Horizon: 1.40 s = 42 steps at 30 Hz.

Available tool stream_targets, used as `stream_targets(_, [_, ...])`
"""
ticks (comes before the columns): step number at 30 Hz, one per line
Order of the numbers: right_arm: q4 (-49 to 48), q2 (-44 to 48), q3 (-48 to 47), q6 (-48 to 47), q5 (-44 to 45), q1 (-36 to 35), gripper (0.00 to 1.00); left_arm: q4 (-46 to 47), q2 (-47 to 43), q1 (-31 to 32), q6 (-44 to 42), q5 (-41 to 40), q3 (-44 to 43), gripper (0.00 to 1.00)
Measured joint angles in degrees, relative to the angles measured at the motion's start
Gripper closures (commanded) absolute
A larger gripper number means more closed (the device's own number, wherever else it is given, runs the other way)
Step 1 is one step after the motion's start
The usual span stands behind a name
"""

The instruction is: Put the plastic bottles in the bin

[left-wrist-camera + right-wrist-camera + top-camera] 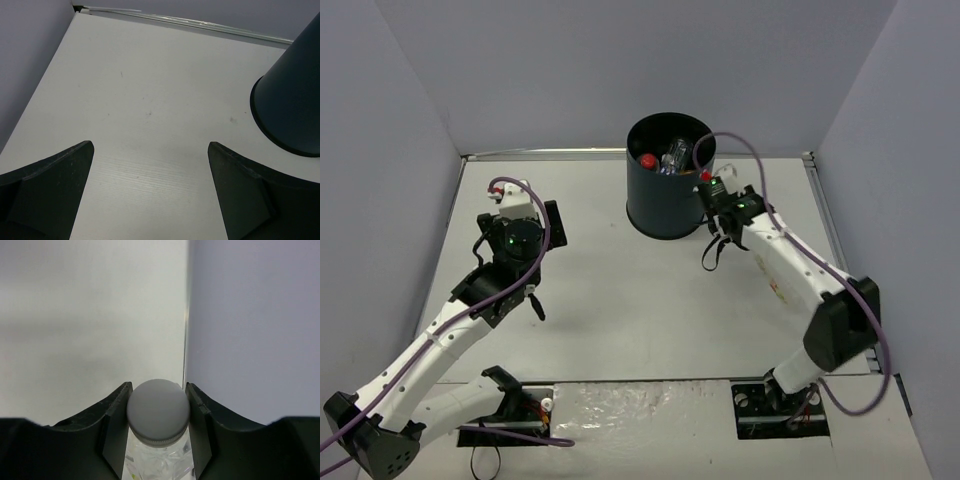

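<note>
Right up at the lens, a white cap point(158, 410) fills the gap of the right gripper point(158, 389). The jaws are pinched in tight on the neck of a clear bottle point(159, 460), one finger pressing each side just under the cap. That's a firm hold.

From overhead, the bin point(660, 205) stands close beside that hand, just to its left. There are bottles point(676, 155) inside it already, with a red top showing among them. The arm covers the held bottle from above, so I can't tell whether its base sits on the table point(620, 290) or hangs in the air.

The left gripper point(150, 146) hovers over the table with its jaws spread as wide as they go and nothing between them. The bin is ahead of it and off to its right.

So the grasp is made, and this reads as the carry-and-drop leg. I can find no other bottle lying outside the bin, so this is likely the last one.

The next move calls for height first. Held by the neck, the body hangs well below the fingers, so the base must clear the rim. Then comes a short swing left until the hand is over the opening, and only then should the jaws open. If it moves across too low, the bottle knocks the bin's wall.
</note>
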State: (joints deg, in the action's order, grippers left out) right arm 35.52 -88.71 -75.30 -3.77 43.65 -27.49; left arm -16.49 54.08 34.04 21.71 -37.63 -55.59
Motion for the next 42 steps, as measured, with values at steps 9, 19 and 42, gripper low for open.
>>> stream_targets(9, [-10.9, 18.9, -16.2, -0.1, 5.5, -0.3, 1.0, 0.0, 0.8, 0.0, 0.0, 0.4, 0.0, 0.03])
stream_targets(19, [-40.4, 12.5, -27.1, -7.1, -15.4, -0.4, 1.0, 0.0, 1.1, 0.0, 0.1, 0.8, 0.0, 0.03])
stream_targets(42, [-45.6, -21.8, -39.5, -10.6, -24.7, -4.5, 0.03, 0.9, 3.0, -0.4, -0.2, 3.3, 0.0, 0.03])
